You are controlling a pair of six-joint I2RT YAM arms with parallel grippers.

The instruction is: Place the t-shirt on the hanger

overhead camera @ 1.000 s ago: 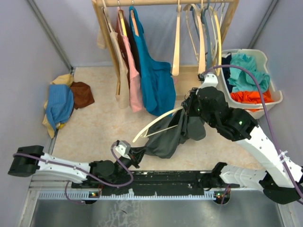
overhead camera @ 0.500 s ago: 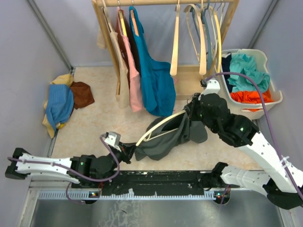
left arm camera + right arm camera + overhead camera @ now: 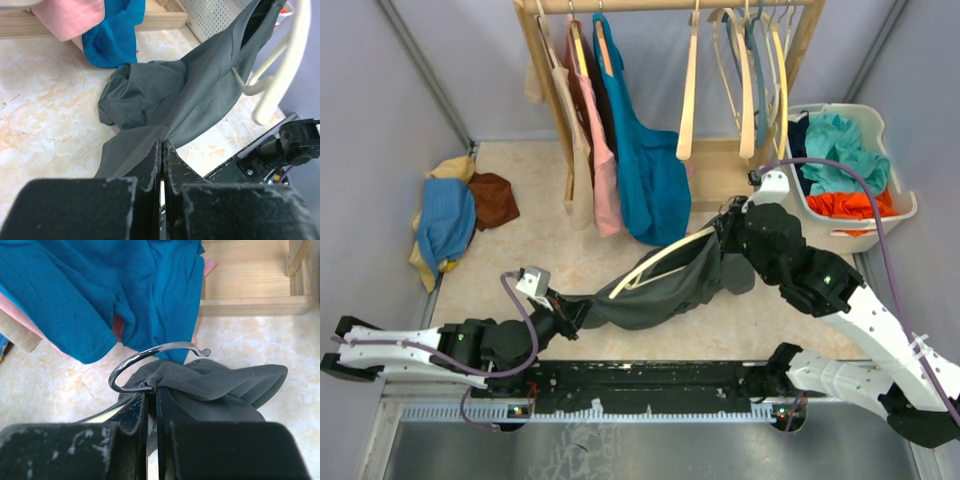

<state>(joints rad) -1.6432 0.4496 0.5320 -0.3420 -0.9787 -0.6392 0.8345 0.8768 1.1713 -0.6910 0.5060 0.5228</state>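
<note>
A pale marbled table (image 3: 520, 270) spreads below a wooden clothes rack (image 3: 650, 5) at the far side. A teal shirt (image 3: 650, 175) hangs on the rack, and a laundry basket (image 3: 850, 107) sits at far right.

Between the arms the t-shirt (image 3: 660, 290) stretches as a taut dark band from near left up to right of centre. The right gripper (image 3: 150, 394) is clamped on the hanger (image 3: 289, 60) at the root of its metal hook (image 3: 150, 357), where the shirt's neck bunches. Whether its fingers also pinch some collar cloth is hard to tell from the wrist view. It holds the hanger lifted and tilted. The hanger's left wooden arm shows bare above the cloth and slopes down toward the near left, presumably so the fabric can be drawn along it.

The left gripper (image 3: 162, 146) is closed tight on a fold at the shirt's free shoulder, well above the table. The tension looks meant to pull the body out and down over the hanger's shoulder.

So the shirt lies in both grips, its neck at the right fingers and its free shoulder at the left. The slack middle sags in a crumpled lobe onto the table between them, near the teal shirt's hem.
</note>
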